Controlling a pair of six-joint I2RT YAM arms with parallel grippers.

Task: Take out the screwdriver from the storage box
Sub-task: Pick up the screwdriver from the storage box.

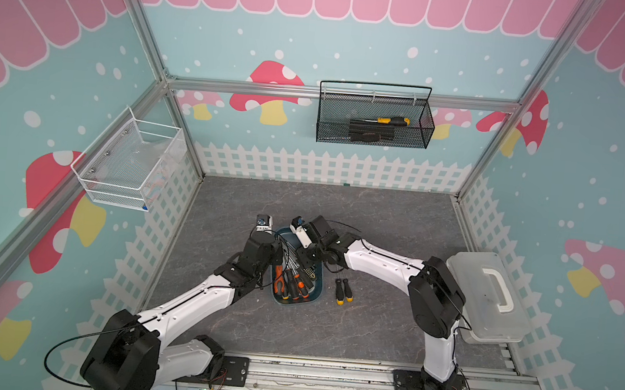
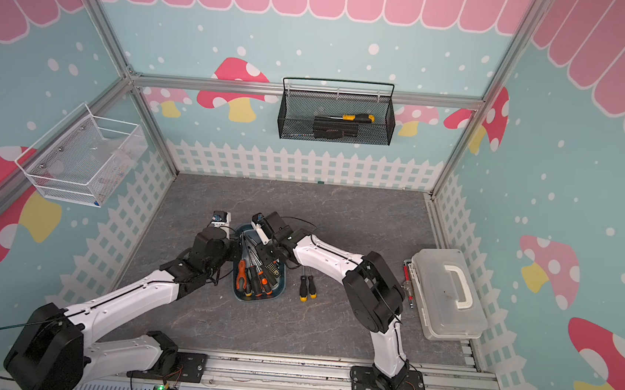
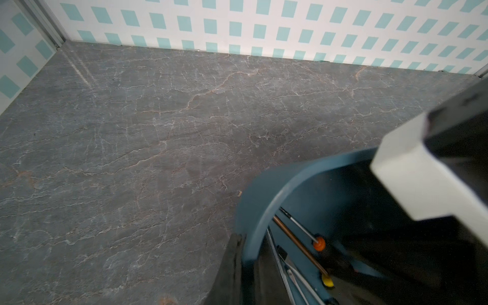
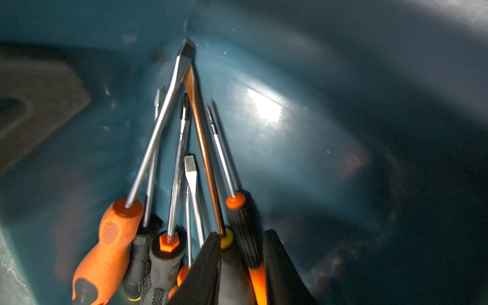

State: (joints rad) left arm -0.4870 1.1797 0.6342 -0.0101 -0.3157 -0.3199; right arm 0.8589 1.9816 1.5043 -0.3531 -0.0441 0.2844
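**A:** How far along is it?

**B:** Partway, I'd judge. Two yellow-tipped screwdrivers (image 1: 345,291) lie side by side on the surface (image 1: 378,225), just beside the storage box (image 1: 295,305), so those are out. A bundle of orange and black handles (image 4: 158,256) lies inside the box. They are bunched at one end, with the shafts fanning toward the far wall.

**A:** Which one is being worked on?

**B:** The ribbed black screwdriver (image 4: 245,219), the one with an orange collar. The right gripper (image 4: 242,237) is down inside the box with one of its jaws on either side of that handle. The tool lies low among the others and has not been lifted.

**A:** Is it gripped?

**B:** The jaws stand partly apart with the handle between them. The wrist view is blurred there, so I cannot tell whether they press on it or only flank it.

**A:** And the other arm?

**B:** The left gripper (image 1: 278,255) sits at the box's rim on its own arm's side, with its jaws closed. My guess is that it steadies the box.

**A:** What is left to do?

**B:** Pinch the handle firmly, lift it clear of the crossing shafts, and set it down beside the two already out. The bundle remains after that, if every one has to come out.
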